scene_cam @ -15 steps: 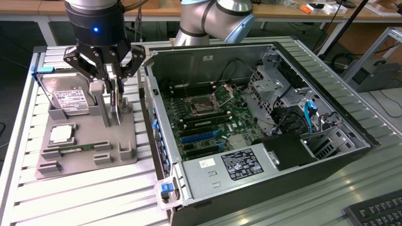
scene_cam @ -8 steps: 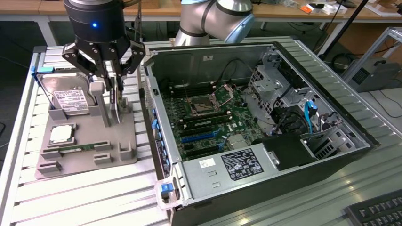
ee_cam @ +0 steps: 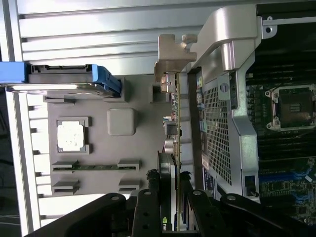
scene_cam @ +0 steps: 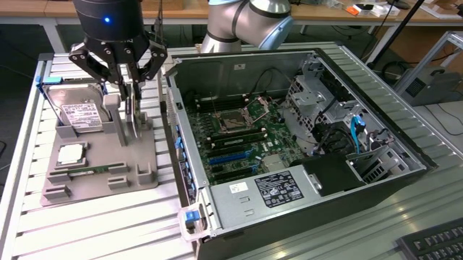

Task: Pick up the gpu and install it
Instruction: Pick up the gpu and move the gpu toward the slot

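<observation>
**Item: graphics card install, status at grasp stage.**

**Progress.** The claw [scene_cam: 124, 95] is closed on the gpu [scene_cam: 129, 127], its jaws clamped on the two flat faces near the card's upper edge. The card stands on edge over the grey parts tray [scene_cam: 94, 189], at the side of the tray nearest the computer case [scene_cam: 405, 146]. Whether its lower edge has cleared the tray's holder cannot be told. Pick-up is therefore under way. The card has not reached the case, and the blue slots [scene_cam: 227, 157] on the motherboard [scene_cam: 239, 135] carry no card.

**Materials and shapes.**
- Gpu: thin, flat, rigid board, dark face, with a bent silver metal bracket [ee_cam: 173, 54] at one end, seen edge-on in the wrist view.
- Claw: black metal linkage, slim fingers.
- Tray: matte grey moulded plastic with raised blocks and pockets. It also holds a hard drive [scene_cam: 79, 114] in silver with a white label, a square processor chip [scene_cam: 70, 154] and a narrow green memory stick [scene_cam: 90, 172].
- Case: open side up, sheet steel, perforated rear panel, with a boxed power supply [scene_cam: 268, 189] bearing a label.
- Tabletop [scene_cam: 87, 233]: ribbed aluminium slats.
</observation>
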You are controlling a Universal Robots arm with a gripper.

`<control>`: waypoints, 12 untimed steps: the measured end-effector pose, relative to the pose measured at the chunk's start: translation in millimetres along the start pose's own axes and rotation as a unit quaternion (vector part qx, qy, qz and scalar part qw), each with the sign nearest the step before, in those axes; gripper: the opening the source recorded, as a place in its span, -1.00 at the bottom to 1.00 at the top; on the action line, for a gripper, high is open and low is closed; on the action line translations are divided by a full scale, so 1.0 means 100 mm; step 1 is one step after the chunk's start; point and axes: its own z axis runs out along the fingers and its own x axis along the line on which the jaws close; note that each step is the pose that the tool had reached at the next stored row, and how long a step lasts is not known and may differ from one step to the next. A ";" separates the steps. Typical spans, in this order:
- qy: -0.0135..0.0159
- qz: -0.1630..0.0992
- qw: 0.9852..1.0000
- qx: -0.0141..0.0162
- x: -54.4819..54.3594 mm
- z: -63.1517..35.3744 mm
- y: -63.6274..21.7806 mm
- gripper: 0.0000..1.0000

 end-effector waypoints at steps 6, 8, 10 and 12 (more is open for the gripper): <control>0.000 0.000 1.000 0.000 0.00 -0.087 0.002 -0.47; 0.000 0.000 1.000 0.000 0.00 -0.108 0.003 -0.47; 0.000 0.000 1.000 0.000 0.00 -0.131 0.003 -0.47; 0.000 0.000 1.000 0.000 0.00 -0.158 0.004 -0.47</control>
